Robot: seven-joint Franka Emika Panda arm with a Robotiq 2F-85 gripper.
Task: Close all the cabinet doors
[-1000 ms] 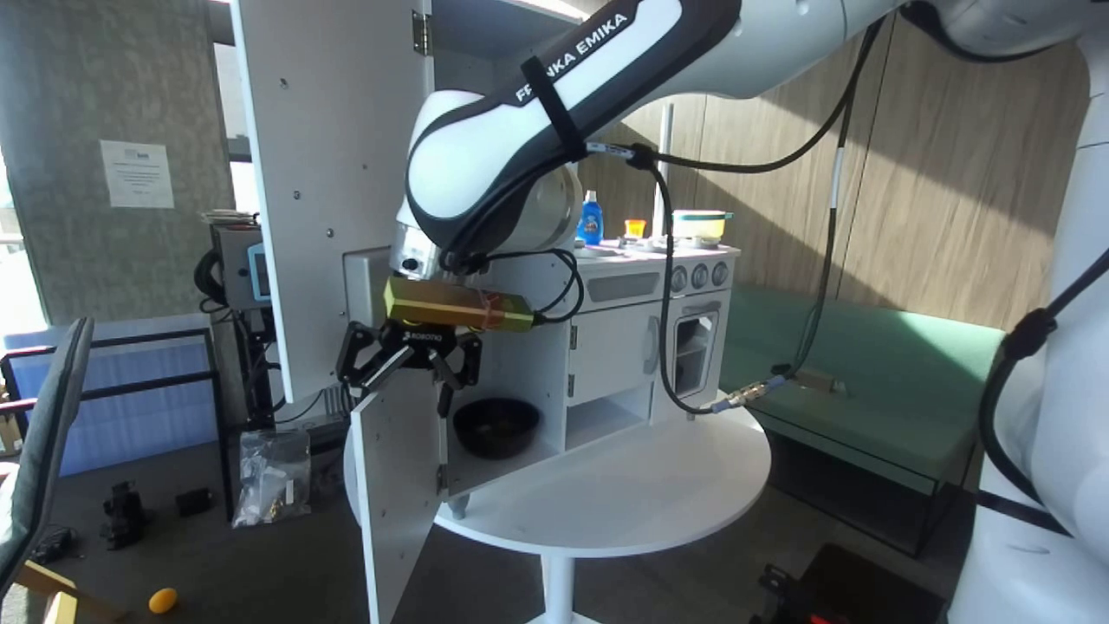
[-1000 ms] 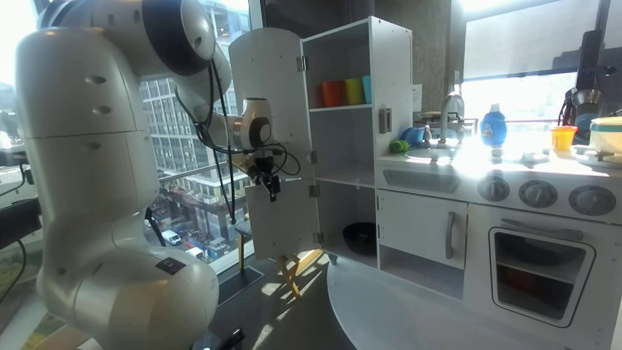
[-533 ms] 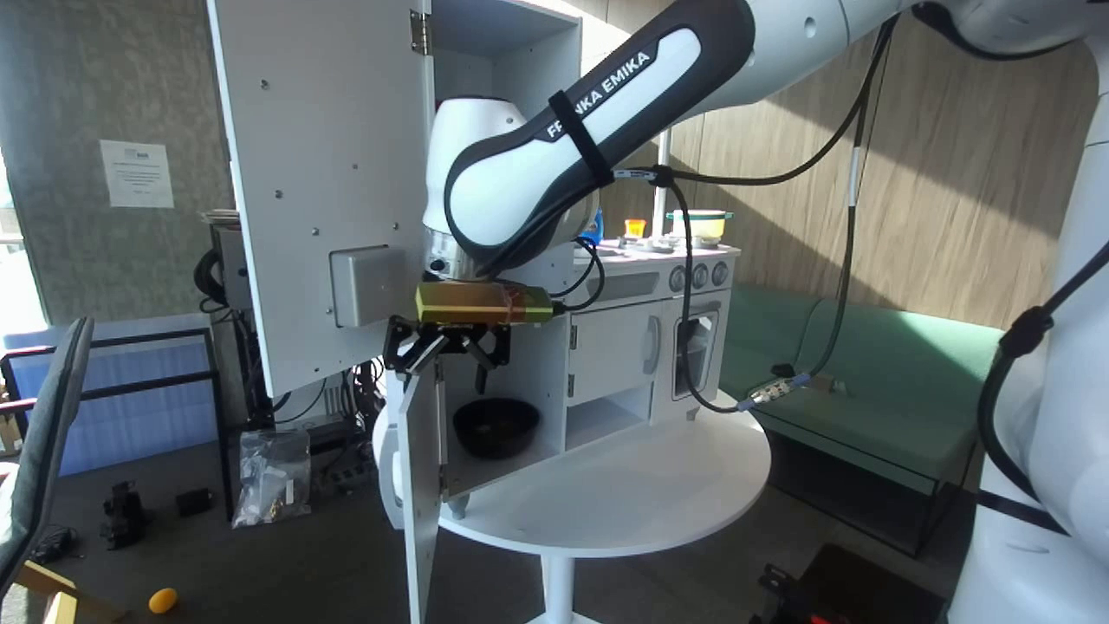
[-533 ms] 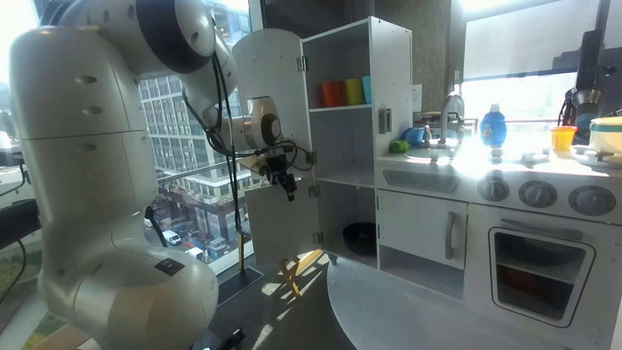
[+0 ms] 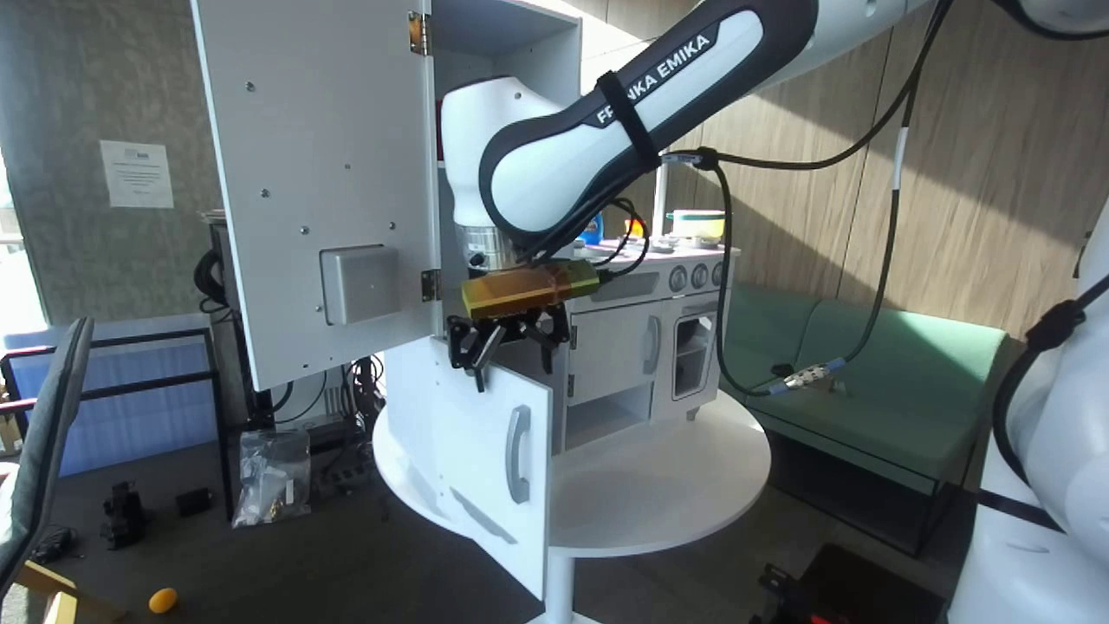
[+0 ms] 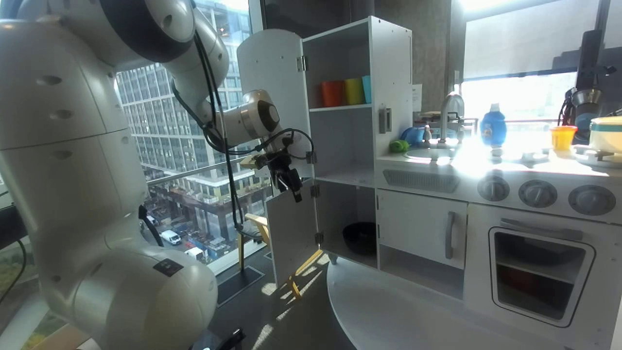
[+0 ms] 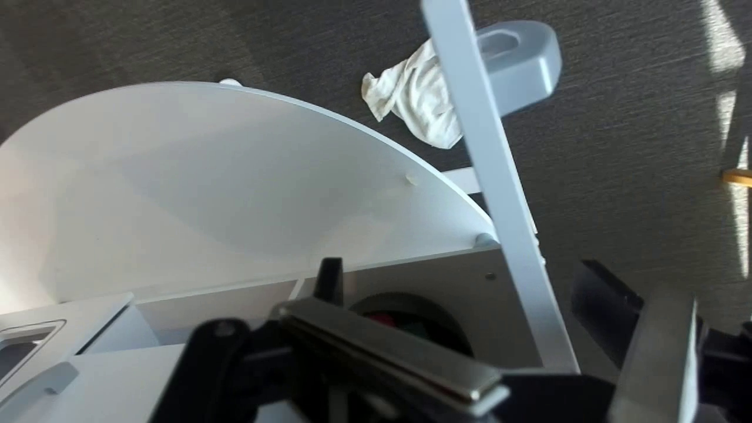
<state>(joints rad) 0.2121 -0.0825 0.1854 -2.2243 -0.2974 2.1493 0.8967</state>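
Note:
The lower cabinet door (image 5: 459, 433), white with a grey handle (image 5: 517, 455), stands swung partly out on its hinges. My gripper (image 5: 513, 371) is tilted over this door's top edge, its fingers spread. In the wrist view, the lower door's edge (image 7: 505, 194) runs between the spread fingers (image 7: 330, 281) of my gripper; whether either touches it I cannot tell. Above hangs the taller upper door (image 5: 312, 147), swung far outward, its inner face bearing a grey square panel (image 5: 362, 284). In both exterior views nothing covers the front of the upper compartment except part of the arm.
Inside the cabinet (image 6: 391, 58), several cups (image 6: 333, 94) stand on a shelf and a black bowl (image 6: 358, 238) sits at the bottom. A small handled door (image 6: 418, 226) and the oven door (image 6: 534, 272) are closed. The rounded white table (image 5: 658, 485) extends below.
The lower door has swung inward from nearly edge-on, so its outer face and handle now show in an exterior view. My gripper moved along with it, tilting. The upper door drifted slightly farther outward.

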